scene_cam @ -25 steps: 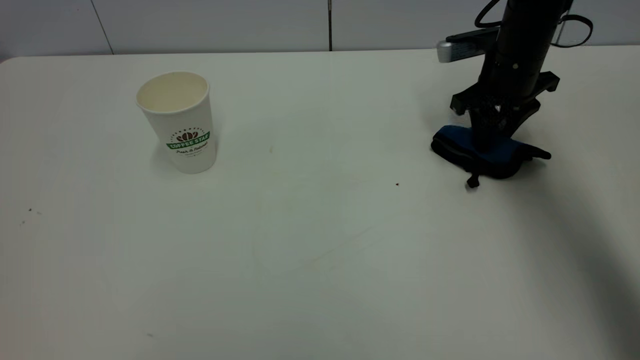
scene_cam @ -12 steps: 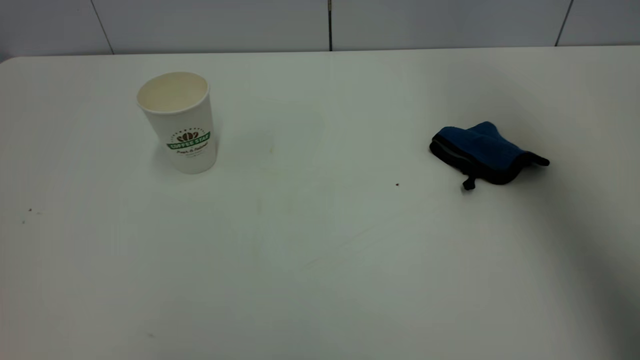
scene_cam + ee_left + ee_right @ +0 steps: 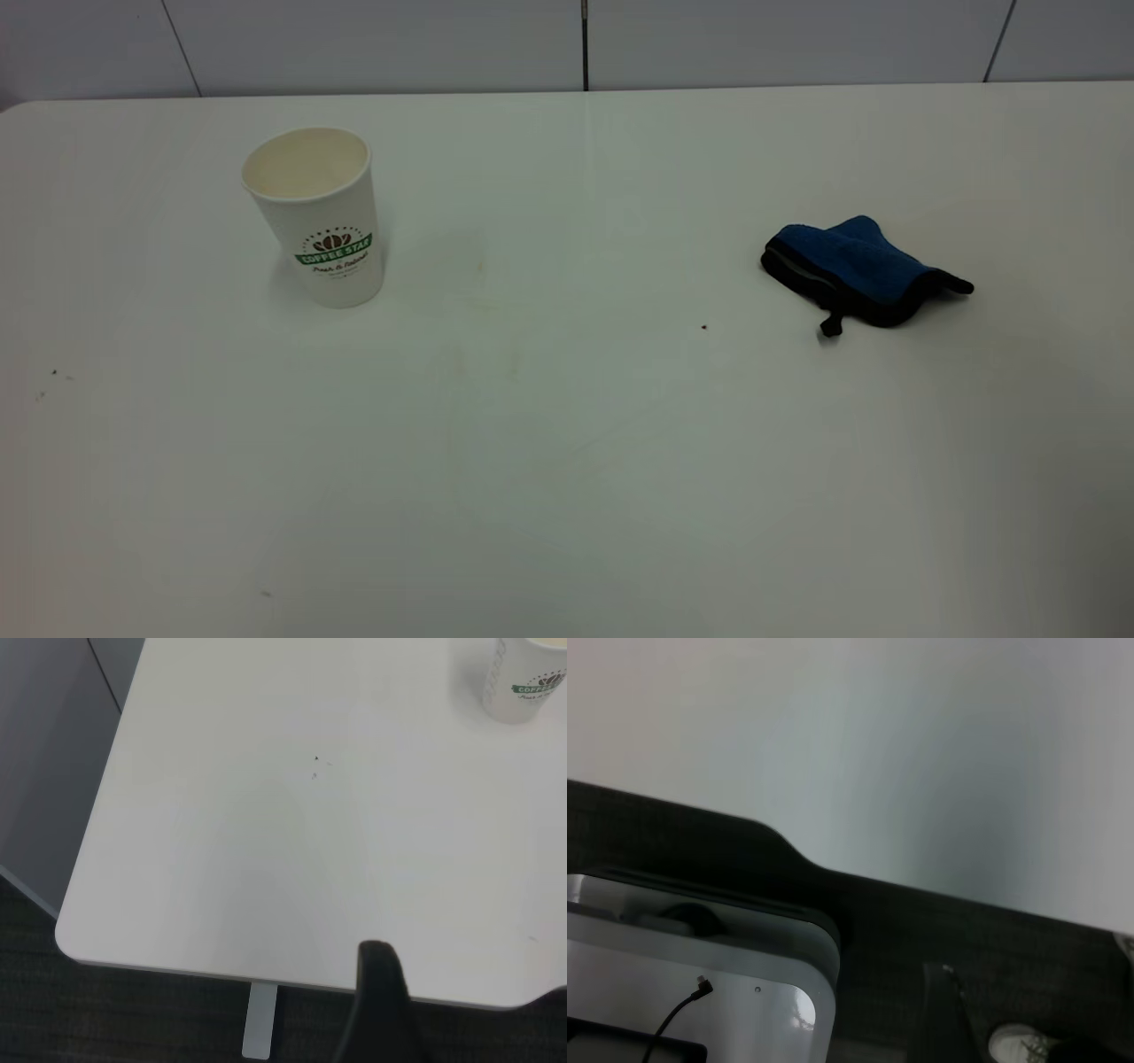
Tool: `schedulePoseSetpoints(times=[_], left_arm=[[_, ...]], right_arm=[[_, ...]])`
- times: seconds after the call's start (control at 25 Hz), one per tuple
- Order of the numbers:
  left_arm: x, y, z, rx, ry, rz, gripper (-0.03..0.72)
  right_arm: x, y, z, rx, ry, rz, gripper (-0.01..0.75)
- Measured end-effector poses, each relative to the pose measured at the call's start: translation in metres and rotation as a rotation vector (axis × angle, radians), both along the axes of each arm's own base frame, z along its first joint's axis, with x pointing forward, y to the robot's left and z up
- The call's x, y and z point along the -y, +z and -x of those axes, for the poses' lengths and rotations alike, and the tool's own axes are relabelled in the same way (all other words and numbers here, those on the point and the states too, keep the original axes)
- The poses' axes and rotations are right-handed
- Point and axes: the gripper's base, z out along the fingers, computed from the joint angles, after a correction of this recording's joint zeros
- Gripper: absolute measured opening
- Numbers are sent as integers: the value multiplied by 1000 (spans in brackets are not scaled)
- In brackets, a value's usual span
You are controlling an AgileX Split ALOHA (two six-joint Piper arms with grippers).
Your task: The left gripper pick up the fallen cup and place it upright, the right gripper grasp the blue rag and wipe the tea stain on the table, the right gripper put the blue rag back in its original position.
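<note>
The white cup [image 3: 317, 215] with the green "COFFEE STAR" logo stands upright at the table's back left; its lower part also shows in the left wrist view [image 3: 524, 684]. The blue rag [image 3: 855, 268] with black edging lies loosely folded at the right, nothing touching it. No amber tea stain shows, only faint pale streaks [image 3: 485, 356] on the white table [image 3: 567, 461]. Neither gripper is in the exterior view. The left gripper [image 3: 381, 1010] hangs beyond a table corner, far from the cup. The right gripper [image 3: 946, 1019] is off the table's edge, above dark floor.
Tiny dark specks dot the table [image 3: 704, 327] and its left side [image 3: 53, 373]. A grey wall runs behind the table. In the right wrist view a silver-grey box [image 3: 700, 992] with a cable sits on the floor, and a white shoe [image 3: 1023, 1045] is beside it.
One second ago the right gripper stood on the blue rag. It has left the exterior view, and the rag stays on the table at the right. The cup has not moved.
</note>
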Motion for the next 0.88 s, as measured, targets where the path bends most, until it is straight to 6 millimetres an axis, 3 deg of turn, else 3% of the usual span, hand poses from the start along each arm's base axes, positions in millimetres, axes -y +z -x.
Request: schedulePoseSetpoints(times=[0.2, 0.44, 0.6, 0.88], left_arm=[[0, 0, 0, 0, 0, 0, 565], [0, 0, 0, 0, 0, 0, 565], [0, 0, 0, 0, 0, 0, 565], [0, 0, 0, 0, 0, 0, 565]], right_arm=[[7, -9, 66, 114, -28, -26, 572], [14, 7, 122, 406, -51, -71, 570], [17, 10, 148, 568, -66, -92, 570], [18, 10, 162, 665, -109, -93, 570]])
